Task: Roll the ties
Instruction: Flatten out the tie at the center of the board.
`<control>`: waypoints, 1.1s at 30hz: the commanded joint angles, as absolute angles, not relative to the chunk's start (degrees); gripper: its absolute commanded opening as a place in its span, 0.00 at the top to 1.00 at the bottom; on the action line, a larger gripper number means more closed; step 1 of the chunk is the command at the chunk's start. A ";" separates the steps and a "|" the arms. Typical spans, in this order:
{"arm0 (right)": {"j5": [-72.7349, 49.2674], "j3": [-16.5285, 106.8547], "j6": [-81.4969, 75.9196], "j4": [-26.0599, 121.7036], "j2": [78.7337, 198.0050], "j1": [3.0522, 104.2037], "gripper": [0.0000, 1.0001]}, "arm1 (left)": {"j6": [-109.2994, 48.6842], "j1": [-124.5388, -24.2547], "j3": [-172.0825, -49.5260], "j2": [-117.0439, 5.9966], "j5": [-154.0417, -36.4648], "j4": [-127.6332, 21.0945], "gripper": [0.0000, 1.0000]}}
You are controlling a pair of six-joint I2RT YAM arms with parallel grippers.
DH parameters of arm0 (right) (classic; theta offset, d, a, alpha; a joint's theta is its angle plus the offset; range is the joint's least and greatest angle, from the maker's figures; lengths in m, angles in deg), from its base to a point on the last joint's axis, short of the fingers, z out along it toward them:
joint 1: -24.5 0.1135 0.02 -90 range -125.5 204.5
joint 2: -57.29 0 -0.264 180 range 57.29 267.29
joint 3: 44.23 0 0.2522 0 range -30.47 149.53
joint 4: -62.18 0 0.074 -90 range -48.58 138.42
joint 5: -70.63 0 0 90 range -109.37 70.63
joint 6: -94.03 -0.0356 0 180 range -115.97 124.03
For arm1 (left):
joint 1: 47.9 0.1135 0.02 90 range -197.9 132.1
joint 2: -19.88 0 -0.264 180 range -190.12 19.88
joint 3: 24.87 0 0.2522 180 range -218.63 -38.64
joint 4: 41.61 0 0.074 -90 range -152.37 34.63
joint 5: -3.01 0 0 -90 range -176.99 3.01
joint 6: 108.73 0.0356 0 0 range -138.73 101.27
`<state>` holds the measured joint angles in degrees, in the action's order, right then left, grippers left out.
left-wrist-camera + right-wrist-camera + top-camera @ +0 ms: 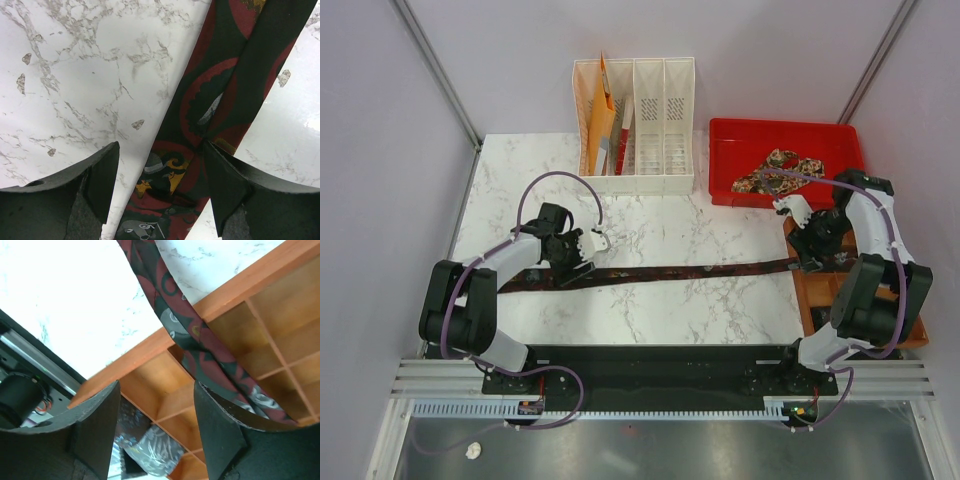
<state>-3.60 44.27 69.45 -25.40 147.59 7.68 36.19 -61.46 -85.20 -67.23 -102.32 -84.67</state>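
Tie: maroon, stretched across desk
Left tool: jaws apart, over tie
Right tool: jaws apart, above tie and organizer

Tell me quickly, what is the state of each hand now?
Left hand: open, over the dark red tie, holding nothing.
Right hand: open, holding nothing.

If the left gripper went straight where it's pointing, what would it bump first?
The left gripper would likely hit the dark red tie first, lying on the marble table below it.
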 commanded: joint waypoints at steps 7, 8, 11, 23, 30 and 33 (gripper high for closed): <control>-8.74 37.03 58.88 -13.64 146.94 9.38 0.37 | 33.39 -61.26 -84.25 -69.85 -103.60 -87.80 0.25; -9.61 36.25 57.65 -12.68 146.85 9.38 0.38 | 33.48 -61.26 -84.08 -69.85 -103.52 -87.63 0.25; -11.37 34.75 55.80 -8.81 146.67 9.38 0.40 | 33.31 -61.26 -83.90 -70.03 -103.60 -87.63 0.25; -13.66 33.95 49.91 -3.26 148.52 9.38 0.49 | 32.60 -61.26 -84.25 -70.56 -103.69 -87.45 0.25; -15.41 35.01 49.11 -1.42 149.57 9.38 0.65 | 32.42 -61.26 -84.34 -70.47 -103.69 -87.63 0.25; -17.70 34.04 50.08 0.51 149.14 9.38 0.75 | 32.16 -61.26 -84.60 -70.64 -103.60 -87.54 0.25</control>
